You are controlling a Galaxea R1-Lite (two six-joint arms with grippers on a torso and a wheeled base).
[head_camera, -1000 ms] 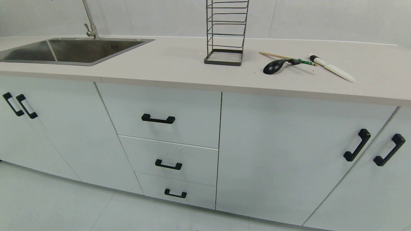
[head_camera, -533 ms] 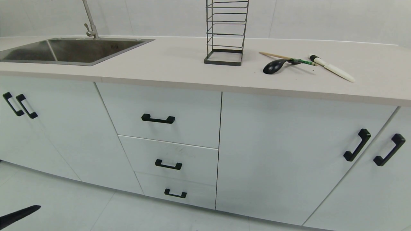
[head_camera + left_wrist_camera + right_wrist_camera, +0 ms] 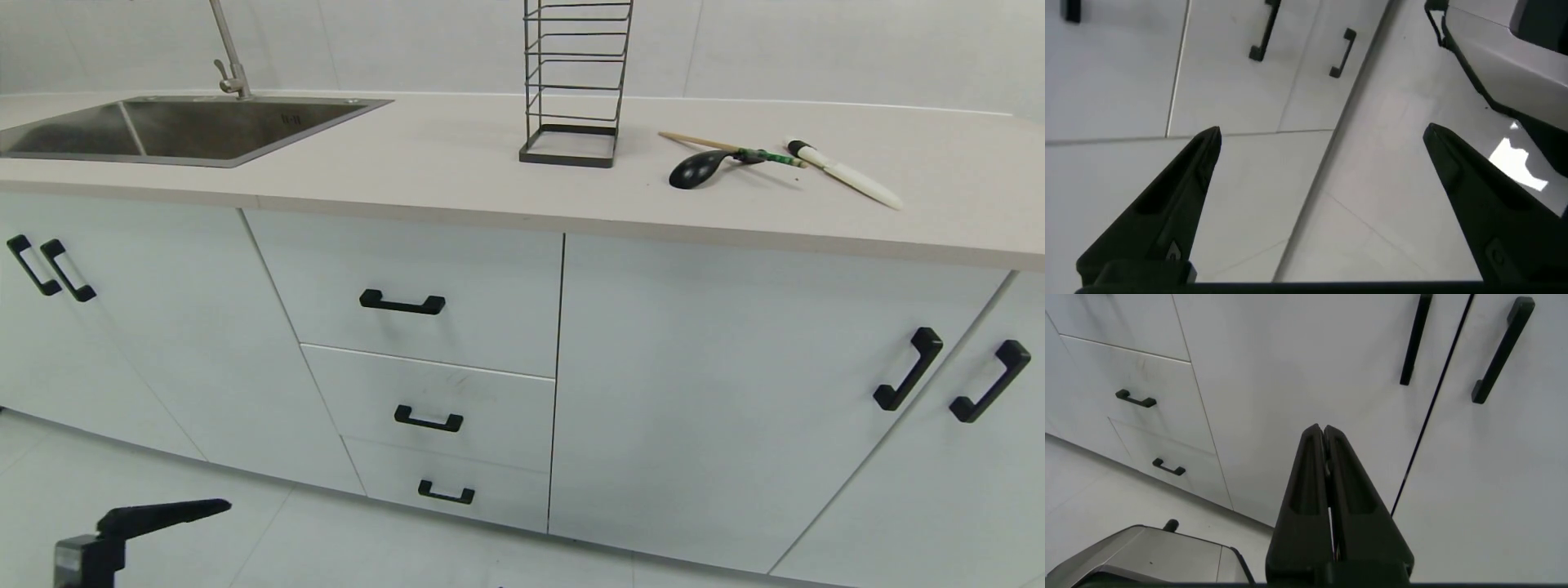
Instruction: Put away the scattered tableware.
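On the countertop to the right of a wire rack lie a black spoon, a wooden chopstick with a green-wrapped end and a white knife with a black handle. My left gripper is open and empty, low by the floor in front of the left cabinets; one of its fingers rises at the lower left of the head view. My right gripper is shut with nothing in it, facing the cabinet doors.
A steel sink with a tap sits at the counter's left. Below are three drawers with black handles, the top one, and cabinet doors with handles at left and right. Tiled floor lies in front.
My left gripper has come into the head view from the lower left corner and moved rightward. The tableware on the counter has not moved.
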